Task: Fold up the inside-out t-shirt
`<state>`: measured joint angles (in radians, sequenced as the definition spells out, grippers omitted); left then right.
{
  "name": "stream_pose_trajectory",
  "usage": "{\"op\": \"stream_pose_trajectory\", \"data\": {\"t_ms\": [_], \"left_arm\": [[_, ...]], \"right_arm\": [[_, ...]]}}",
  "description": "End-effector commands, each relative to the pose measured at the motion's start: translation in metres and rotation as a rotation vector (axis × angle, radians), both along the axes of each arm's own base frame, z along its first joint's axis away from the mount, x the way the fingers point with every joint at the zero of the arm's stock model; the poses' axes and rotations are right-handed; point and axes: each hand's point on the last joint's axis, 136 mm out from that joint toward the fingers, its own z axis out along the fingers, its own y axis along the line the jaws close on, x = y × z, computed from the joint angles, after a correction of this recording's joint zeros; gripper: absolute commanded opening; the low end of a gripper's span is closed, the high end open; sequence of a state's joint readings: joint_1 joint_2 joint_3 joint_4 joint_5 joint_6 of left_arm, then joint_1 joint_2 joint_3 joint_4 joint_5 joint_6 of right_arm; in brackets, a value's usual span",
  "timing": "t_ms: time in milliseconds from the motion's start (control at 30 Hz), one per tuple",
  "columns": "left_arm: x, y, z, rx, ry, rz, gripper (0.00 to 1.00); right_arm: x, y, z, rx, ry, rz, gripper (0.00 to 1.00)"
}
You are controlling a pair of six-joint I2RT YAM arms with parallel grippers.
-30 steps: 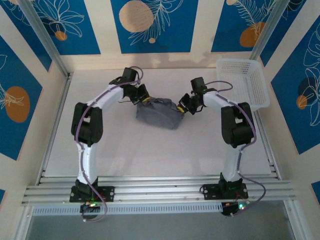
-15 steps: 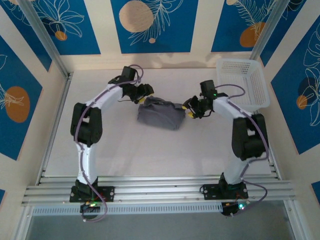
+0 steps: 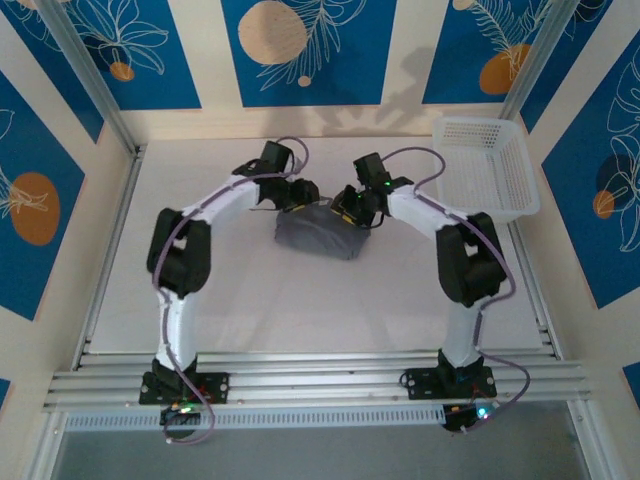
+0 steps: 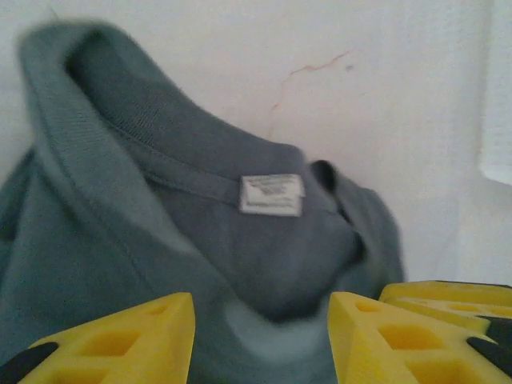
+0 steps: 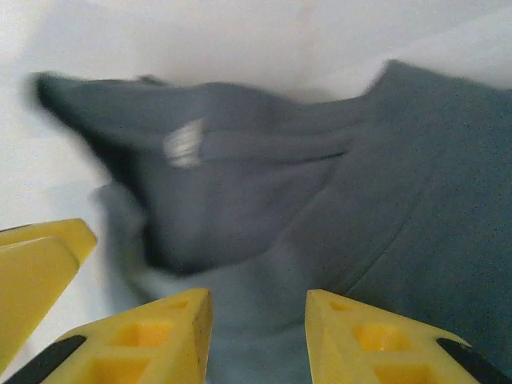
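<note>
T-shirt bunched; long axis left-right; collar far.

One slate-grey t-shirt, the single piece of clothing here. One small white label sewn at its one collar. One white mesh basket. One white table. Two robot arms: one left arm and one right arm. Two grippers, one to each arm: the left gripper and the right gripper. Each gripper has two yellow fingers, making four yellow fingers in all
</note>
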<state>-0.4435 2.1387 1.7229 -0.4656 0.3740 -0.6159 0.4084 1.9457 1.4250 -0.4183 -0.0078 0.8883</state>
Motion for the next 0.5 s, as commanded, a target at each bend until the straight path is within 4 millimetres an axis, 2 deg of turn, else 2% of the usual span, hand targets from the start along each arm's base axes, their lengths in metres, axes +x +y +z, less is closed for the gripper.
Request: {"op": "stream_pose_trajectory", "data": {"t_ms": [0, 133, 200, 233, 300, 400, 467], "left_arm": [[-0.027, -0.017, -0.029, -0.008, 0.118, -0.162, 0.46], [-0.088, 0.005, -0.067, 0.054, 0.2, -0.149, 0.44], [-0.119, 0.014, -0.075, 0.043, 0.235, -0.135, 0.45], [-0.129, 0.015, -0.071, 0.029, 0.228, -0.13, 0.45], [-0.136, 0.011, -0.049, -0.007, 0.173, -0.123, 0.5], [-0.127, 0.009, 0.001, -0.034, 0.042, -0.113, 0.64], [-0.118, 0.016, 0.031, -0.011, -0.053, -0.092, 0.7]], "right_arm": [[-0.021, -0.02, -0.034, -0.145, 0.1, 0.029, 0.35], [-0.056, -0.029, -0.046, -0.158, 0.128, 0.061, 0.36], [-0.067, -0.03, -0.041, -0.142, 0.12, 0.094, 0.37], [-0.069, -0.029, -0.032, -0.132, 0.096, 0.11, 0.38], [-0.071, -0.026, -0.009, -0.099, 0.047, 0.132, 0.4], [-0.076, -0.034, 0.023, -0.055, 0.0, 0.098, 0.42], [-0.084, -0.05, 0.028, -0.044, 0.001, 0.02, 0.42]]}}
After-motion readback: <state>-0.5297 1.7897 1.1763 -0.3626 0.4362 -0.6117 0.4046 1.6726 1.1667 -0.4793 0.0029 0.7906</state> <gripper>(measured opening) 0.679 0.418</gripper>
